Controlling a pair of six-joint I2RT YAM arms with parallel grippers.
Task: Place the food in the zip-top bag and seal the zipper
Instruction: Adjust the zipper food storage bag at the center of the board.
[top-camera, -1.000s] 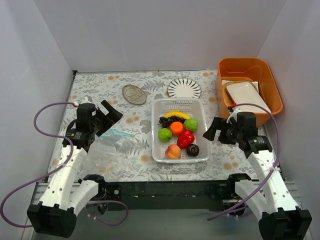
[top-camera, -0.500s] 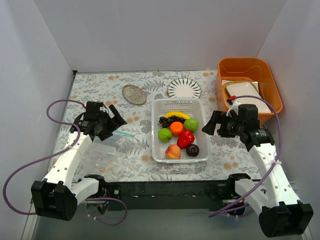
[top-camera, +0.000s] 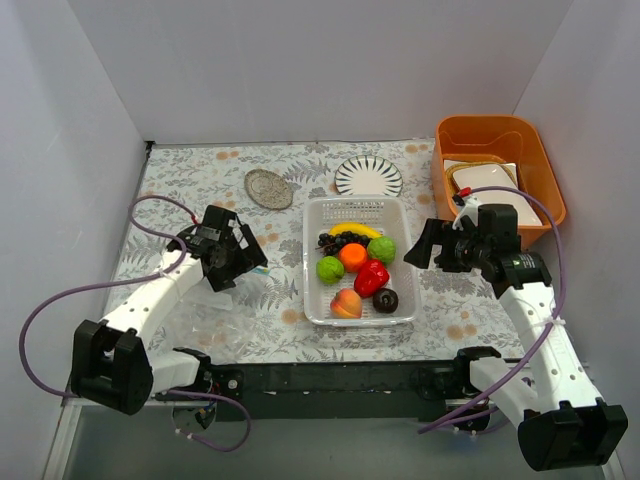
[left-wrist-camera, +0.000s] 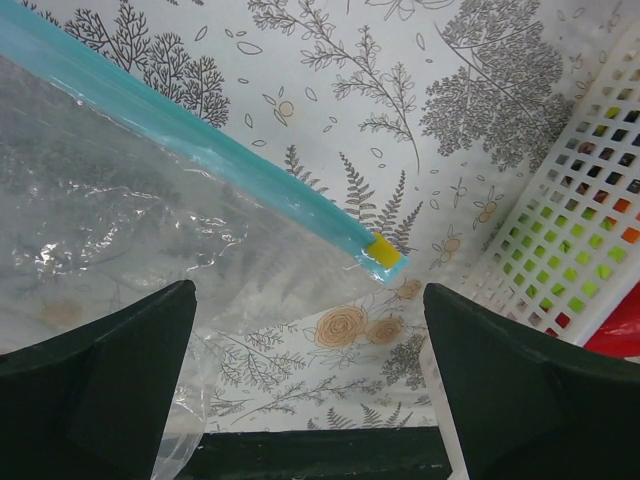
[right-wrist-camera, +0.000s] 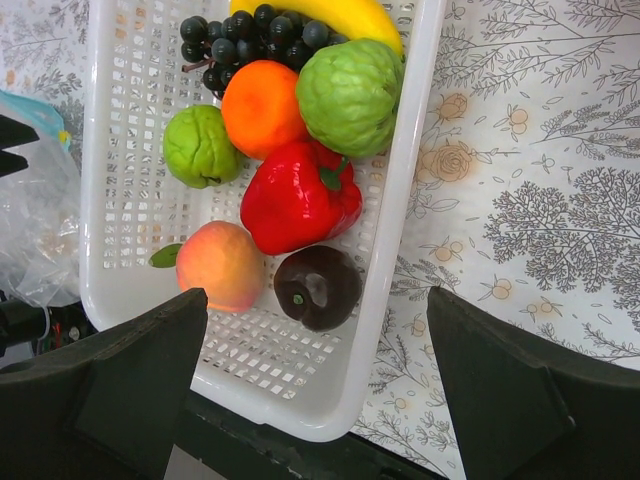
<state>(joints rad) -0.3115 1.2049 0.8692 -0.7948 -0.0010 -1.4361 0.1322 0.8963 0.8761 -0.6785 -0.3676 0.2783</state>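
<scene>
Check that the left jaws stand wide open with nothing between them, over the zip-top bag (left-wrist-camera: 120, 220). The bag lies on the bench (top-camera: 200, 170), left of the white basket (right-wrist-camera: 130, 200). The zipper (left-wrist-camera: 200, 140) runs diagonally across the left wrist view; whether it is pressed shut cannot be judged from here. The right jaws are likewise wide open and empty, at the basket's right side. All the food (top-camera: 355, 265) sits in the basket: banana (right-wrist-camera: 330, 15), grapes (right-wrist-camera: 240, 35), orange (right-wrist-camera: 262, 108), two green balls (right-wrist-camera: 348, 95), red pepper (right-wrist-camera: 295, 200), peach (right-wrist-camera: 222, 265) and dark brown ball (right-wrist-camera: 318, 288).

Floral table (top-camera: 200, 175): bag (top-camera: 225, 315), white basket (top-camera: 355, 211), striped plate (top-camera: 368, 177), grey dish (top-camera: 268, 188), orange bin (top-camera: 488, 138).
</scene>
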